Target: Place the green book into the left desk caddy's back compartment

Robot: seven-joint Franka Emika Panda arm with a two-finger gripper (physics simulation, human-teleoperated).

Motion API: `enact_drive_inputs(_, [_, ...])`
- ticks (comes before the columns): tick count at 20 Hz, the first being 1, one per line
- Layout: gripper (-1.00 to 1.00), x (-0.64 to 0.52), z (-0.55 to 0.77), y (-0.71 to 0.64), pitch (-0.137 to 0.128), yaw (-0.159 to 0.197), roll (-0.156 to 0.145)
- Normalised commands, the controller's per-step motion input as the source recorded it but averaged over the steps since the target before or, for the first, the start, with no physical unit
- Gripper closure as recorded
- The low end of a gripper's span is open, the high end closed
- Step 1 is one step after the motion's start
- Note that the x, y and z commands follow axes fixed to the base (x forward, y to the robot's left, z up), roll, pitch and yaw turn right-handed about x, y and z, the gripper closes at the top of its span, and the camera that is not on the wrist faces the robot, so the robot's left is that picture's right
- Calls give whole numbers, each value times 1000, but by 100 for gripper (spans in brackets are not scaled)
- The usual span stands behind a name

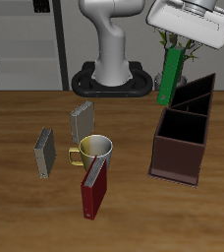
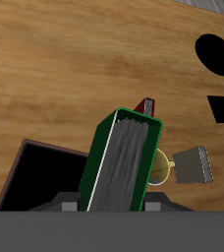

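My gripper [image 1: 179,46] is shut on the top of the green book [image 1: 168,77] and holds it in the air, tilted. In the exterior view the book hangs by the far end of the left desk caddy [image 1: 173,157], a dark brown open-top box. The caddy's narrow black-walled sections [image 1: 196,94] lie at that far end, and the large square section is nearer the table's front edge. The book's lower end is above the caddy's rim and touches nothing. In the wrist view the green book [image 2: 124,162] fills the middle, with the caddy's rim [image 2: 26,148] beside it.
A dark red book [image 1: 94,189] stands in front of a yellow and white mug [image 1: 95,149] mid-table. Two grey books [image 1: 82,123] [image 1: 44,153] stand beside them. The robot's base [image 1: 112,77] is at the table's back. A green plant [image 1: 175,41] stands behind the gripper.
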Motion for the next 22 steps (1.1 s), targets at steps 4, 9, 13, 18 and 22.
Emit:
enact_drive_inputs(4, [100,-545,127,119,-1,12,8])
enact_drive_inputs(9, [100,-470,54,134,23,-33,-2])
enact_drive_inputs(13, [100,-429,-31,151,24,-32,4])
enact_drive_inputs(18, [100,-315,-80,136,15,-40,-16])
enact_drive_inputs(22, [100,-272,-93,190,13,-41,-2])
